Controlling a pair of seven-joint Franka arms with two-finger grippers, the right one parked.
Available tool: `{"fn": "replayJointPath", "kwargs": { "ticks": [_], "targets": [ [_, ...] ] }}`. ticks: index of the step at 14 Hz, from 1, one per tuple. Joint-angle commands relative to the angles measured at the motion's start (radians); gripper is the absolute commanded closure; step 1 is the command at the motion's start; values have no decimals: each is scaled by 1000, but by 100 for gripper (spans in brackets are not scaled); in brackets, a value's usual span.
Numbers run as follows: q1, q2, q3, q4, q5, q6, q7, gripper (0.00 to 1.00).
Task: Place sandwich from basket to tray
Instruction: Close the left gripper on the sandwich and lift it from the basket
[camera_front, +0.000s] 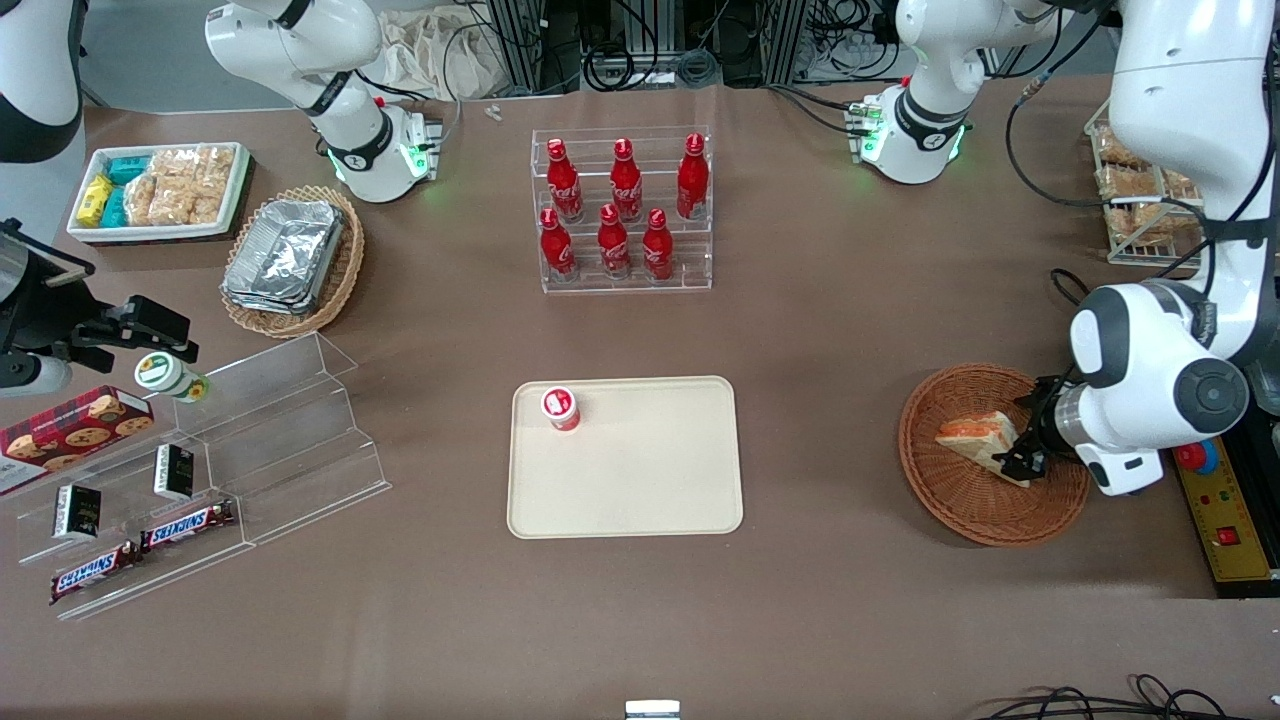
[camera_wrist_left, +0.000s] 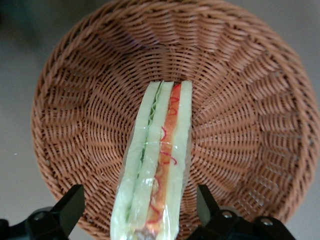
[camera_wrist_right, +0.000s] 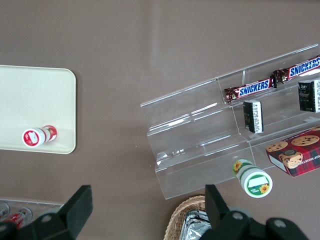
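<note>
The sandwich (camera_front: 975, 435), a plastic-wrapped wedge of pale bread with orange-red and green filling, lies in the round reddish-brown wicker basket (camera_front: 955, 500) toward the working arm's end of the table. My left gripper (camera_front: 1020, 455) is lowered into the basket at the sandwich. In the left wrist view the sandwich (camera_wrist_left: 155, 165) lies between the two black fingers (camera_wrist_left: 72, 200) with a gap on each side, so the gripper (camera_wrist_left: 139, 200) is open, with the basket (camera_wrist_left: 240, 100) beneath. The cream-beige tray (camera_front: 640, 480) lies at the table's middle.
A small red-capped container (camera_front: 561, 408) stands on the tray's corner. A clear rack of red bottles (camera_front: 625, 210) stands farther from the camera than the tray. A yellow control box (camera_front: 1225, 520) lies beside the basket. A clear stepped shelf (camera_front: 250, 470) stands toward the parked arm's end.
</note>
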Motion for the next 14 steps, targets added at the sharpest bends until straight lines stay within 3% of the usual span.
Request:
{"fn": "replayJointPath", "kwargs": {
  "ticks": [1, 2, 3, 4, 5, 8, 14],
  "targets": [
    [-2, 29, -2, -18, 2, 79, -44, 0],
    [0, 41, -2, -15, -2, 85, -44, 1],
    [-3, 56, -3, -9, -3, 93, -46, 29],
    [-3, 55, -3, -10, -3, 96, -46, 81],
    [-3, 55, -5, -12, -3, 96, -38, 100],
    [-8, 11, -8, -10, 1, 60, -8, 100],
    [-14, -174, -11, 63, 0, -307, 469, 100]
  ]
}}
